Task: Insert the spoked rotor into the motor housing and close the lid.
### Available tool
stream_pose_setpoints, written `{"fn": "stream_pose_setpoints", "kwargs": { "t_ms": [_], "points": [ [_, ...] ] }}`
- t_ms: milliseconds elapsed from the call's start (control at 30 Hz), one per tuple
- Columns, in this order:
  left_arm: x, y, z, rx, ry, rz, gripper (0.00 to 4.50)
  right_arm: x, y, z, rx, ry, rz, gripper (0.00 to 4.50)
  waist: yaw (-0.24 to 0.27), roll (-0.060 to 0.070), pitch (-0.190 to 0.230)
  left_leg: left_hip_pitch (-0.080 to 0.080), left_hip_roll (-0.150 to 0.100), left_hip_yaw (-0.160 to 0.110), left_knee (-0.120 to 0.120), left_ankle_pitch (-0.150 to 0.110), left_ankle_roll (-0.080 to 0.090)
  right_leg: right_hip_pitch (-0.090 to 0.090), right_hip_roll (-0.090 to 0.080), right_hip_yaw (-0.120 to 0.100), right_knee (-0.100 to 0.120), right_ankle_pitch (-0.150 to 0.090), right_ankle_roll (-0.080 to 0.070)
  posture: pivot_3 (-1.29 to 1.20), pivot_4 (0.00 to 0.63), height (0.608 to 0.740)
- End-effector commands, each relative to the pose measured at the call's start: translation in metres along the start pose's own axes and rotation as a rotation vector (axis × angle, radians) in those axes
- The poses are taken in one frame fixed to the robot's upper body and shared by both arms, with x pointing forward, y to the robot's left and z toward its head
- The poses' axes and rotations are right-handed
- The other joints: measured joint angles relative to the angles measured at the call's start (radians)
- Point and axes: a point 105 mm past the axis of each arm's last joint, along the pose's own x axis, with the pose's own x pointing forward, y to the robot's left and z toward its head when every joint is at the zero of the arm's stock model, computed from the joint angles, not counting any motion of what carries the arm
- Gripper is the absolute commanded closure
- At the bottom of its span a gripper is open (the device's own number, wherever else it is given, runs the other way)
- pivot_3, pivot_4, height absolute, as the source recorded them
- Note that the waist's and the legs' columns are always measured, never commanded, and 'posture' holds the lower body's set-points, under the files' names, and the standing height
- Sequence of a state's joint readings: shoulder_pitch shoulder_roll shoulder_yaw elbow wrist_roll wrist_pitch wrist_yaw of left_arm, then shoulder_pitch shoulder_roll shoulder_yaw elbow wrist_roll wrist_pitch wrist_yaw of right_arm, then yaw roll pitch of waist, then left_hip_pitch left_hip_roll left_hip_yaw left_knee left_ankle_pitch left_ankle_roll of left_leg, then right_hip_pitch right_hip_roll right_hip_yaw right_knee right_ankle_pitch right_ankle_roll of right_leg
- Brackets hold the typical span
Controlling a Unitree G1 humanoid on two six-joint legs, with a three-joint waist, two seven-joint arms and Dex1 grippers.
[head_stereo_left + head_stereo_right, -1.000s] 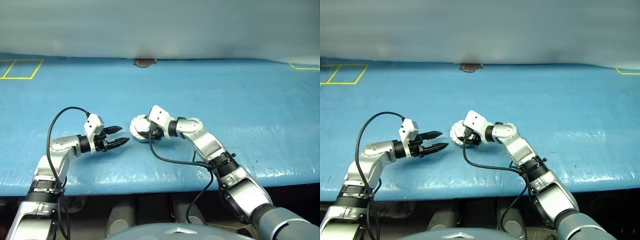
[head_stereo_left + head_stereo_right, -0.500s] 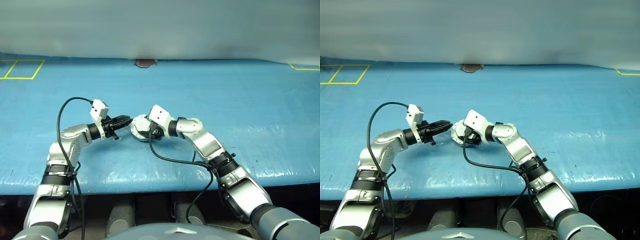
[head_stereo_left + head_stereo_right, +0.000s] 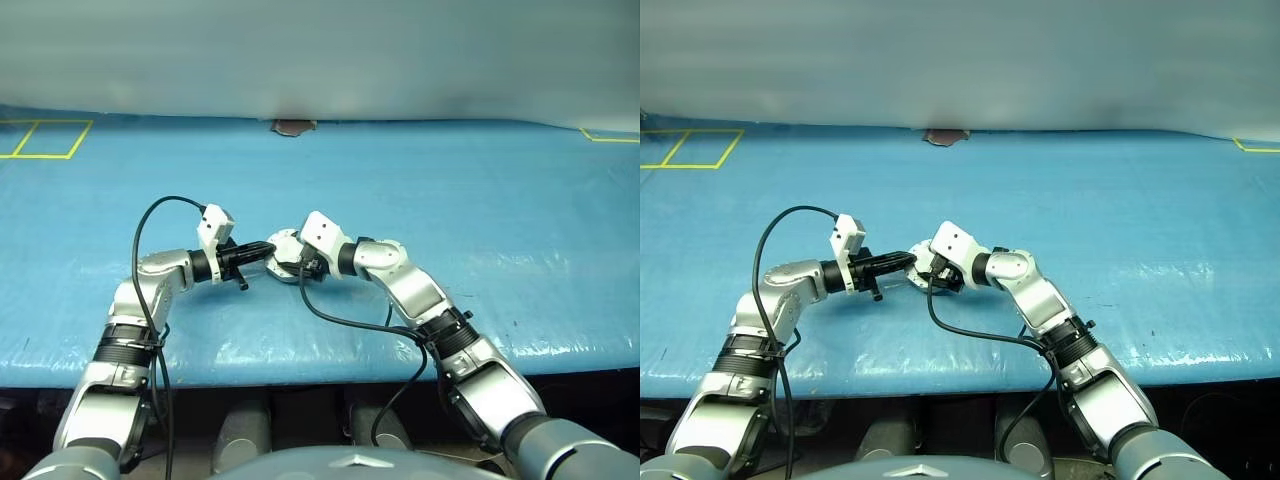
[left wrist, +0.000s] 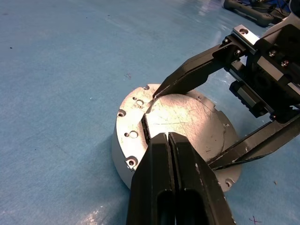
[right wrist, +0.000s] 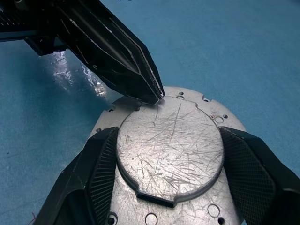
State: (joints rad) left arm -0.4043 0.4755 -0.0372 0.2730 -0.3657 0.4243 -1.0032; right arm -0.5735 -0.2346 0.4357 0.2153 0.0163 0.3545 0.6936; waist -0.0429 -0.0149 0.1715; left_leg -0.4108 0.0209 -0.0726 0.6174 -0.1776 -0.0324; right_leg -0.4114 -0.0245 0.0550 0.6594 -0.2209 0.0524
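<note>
right gripper (image 5: pixel 168 154): fingers (image 5: pixel 96 173) spread wide either side of the lid, pads against its edge, clasping it.
left gripper (image 4: pixel 168 138): fingers pressed fully together, nothing between them; tip resting at the edge of the lid (image 5: pixel 171 145).
blue table cover (image 3: pixel 480 210): carried the housing near its middle, between both arms.
motor housing: sat flat on the cover, round, silver.
lid: scratched disc lying on top of the housing, closed flat.
</note>
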Motion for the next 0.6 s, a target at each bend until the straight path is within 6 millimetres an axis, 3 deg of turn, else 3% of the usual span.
{"fn": "stream_pose_setpoints", "kwargs": {
  "t_ms": [33,267,600],
  "points": [
    [-0.008,0.003,-0.005,0.005,0.017,0.025,4.45,-0.009,-0.009,-0.043,0.053,0.164,-0.069,1.47,0.001,0.0,-0.001,0.0,0.0,0.0,0.0,0.0,0.0,0.0,0.0,0.0,0.0,0.0,0.0,0.0,0.15,0.74],
    [-0.014,0.004,-0.01,-0.004,0.019,0.052,4.45,-0.009,-0.011,-0.044,0.054,0.172,-0.064,1.47,0.003,0.001,-0.002,0.0,0.0,0.0,0.0,0.0,0.0,-0.001,-0.001,-0.001,-0.001,0.0,0.0,0.0,0.15,0.74],
    [0.0,-0.002,-0.011,-0.033,0.025,0.025,4.45,-0.009,-0.011,-0.044,0.053,0.17,-0.066,1.47,0.003,0.001,-0.002,0.001,0.0,0.0,0.0,0.0,-0.001,-0.002,-0.001,-0.001,-0.001,0.0,0.0,0.0,0.15,0.74]
  ]
}}
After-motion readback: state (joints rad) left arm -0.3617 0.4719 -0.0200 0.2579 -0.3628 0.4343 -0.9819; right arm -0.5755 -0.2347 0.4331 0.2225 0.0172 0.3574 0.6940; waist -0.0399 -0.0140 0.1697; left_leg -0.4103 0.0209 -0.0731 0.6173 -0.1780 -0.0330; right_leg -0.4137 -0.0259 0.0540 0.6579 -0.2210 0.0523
